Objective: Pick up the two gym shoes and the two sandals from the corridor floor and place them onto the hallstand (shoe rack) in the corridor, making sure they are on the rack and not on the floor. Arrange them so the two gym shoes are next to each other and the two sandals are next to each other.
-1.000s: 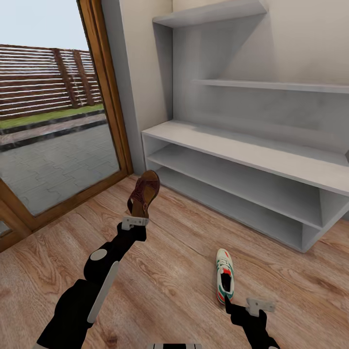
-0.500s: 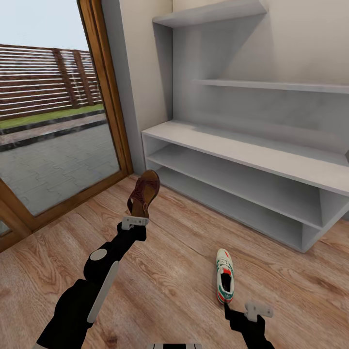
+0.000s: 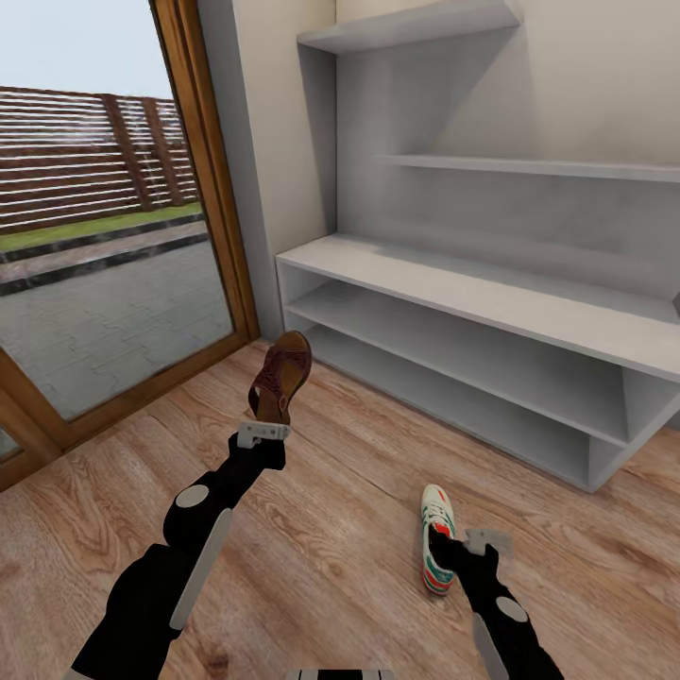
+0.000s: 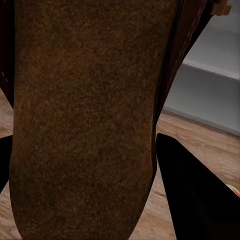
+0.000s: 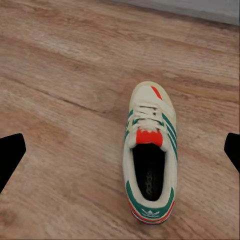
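Wood-plank floor [image 3: 331, 529], left hand [image 3: 263, 430] clamping a sandal [image 3: 280, 376], right hand [image 5: 120, 150] spread wide above a gym shoe [image 5: 149, 155]

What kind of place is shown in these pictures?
Probably a home entrance corridor: a pale-grey shoe rack with open shelves, a wood-framed glass door to a paved yard, and a white sneaker on light wood-plank floor.

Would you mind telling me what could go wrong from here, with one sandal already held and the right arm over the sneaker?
1. The right gripper, open, sits over the gym shoe lying flat on the floor; closing off-centre might push it aside.
2. The left gripper holds the sandal by one end; it could swing or slip on its way to the hallstand.
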Controlling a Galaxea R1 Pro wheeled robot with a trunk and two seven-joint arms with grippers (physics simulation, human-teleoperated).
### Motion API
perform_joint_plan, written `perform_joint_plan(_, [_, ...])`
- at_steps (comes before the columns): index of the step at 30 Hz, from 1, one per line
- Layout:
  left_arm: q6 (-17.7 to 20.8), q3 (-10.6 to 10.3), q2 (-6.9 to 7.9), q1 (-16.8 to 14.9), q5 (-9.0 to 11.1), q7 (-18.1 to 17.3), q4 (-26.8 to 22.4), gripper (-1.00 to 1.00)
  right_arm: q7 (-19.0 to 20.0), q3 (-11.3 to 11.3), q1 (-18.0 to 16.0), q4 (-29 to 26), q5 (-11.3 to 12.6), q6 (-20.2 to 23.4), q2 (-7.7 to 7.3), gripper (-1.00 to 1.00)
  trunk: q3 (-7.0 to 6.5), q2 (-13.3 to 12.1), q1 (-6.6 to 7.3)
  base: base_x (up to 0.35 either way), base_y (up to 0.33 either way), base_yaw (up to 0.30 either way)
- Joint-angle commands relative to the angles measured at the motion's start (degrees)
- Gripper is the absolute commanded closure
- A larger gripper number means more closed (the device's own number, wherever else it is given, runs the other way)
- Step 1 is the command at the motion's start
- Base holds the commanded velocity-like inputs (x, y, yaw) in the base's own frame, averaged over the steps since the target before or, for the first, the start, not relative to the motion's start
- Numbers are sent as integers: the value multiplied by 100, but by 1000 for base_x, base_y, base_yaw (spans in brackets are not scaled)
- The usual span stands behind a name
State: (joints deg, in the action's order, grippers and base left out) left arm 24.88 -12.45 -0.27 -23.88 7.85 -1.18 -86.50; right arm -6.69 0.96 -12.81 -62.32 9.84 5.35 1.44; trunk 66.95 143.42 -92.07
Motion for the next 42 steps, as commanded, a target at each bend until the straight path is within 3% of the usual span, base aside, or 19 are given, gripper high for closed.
perform_joint_plan(1, [34, 6, -1, -2, 41, -14, -7, 100, -35, 9, -166, 9, 45, 28, -1, -100, 5, 2, 1, 0, 0, 0])
perform_joint_plan(7, [34, 6, -2, -2, 41, -14, -7, 100, -43, 9, -771, 205, 44, 87, 1, -100, 5, 2, 1, 0, 0, 0])
perform_joint_plan(11, [34, 6, 0, -2, 41, -14, -7, 100, -43, 9, -927, 550, 44, 69, 1, -100, 5, 2, 1, 0, 0, 0])
perform_joint_plan(15, [34, 6, 1, -2, 41, -14, -7, 100, -43, 9, -973, 845, 44, 43, 4, -100, 5, 2, 1, 0, 0, 0])
perform_joint_plan(18, [34, 6, -1, -2, 41, -14, -7, 100, -43, 9, -998, 1476, 44, 14, 5, -100, 5, 2, 1, 0, 0, 0])
perform_joint_plan(24, [34, 6, -1, -2, 41, -14, -7, 100, -42, 6, -1003, 1836, 48, -20, -12, -100, 5, 2, 1, 0, 0, 0])
perform_joint_plan(31, [34, 6, 1, -2, 41, -14, -7, 100, -41, -6, -1004, 2487, 45, -703, -27, -100, 5, 2, 1, 0, 0, 0])
perform_joint_plan(42, [34, 6, 0, -2, 38, -14, -7, 100, -41, 27, -1004, 2696, 44, -874, -22, -100, 5, 2, 1, 0, 0, 0])
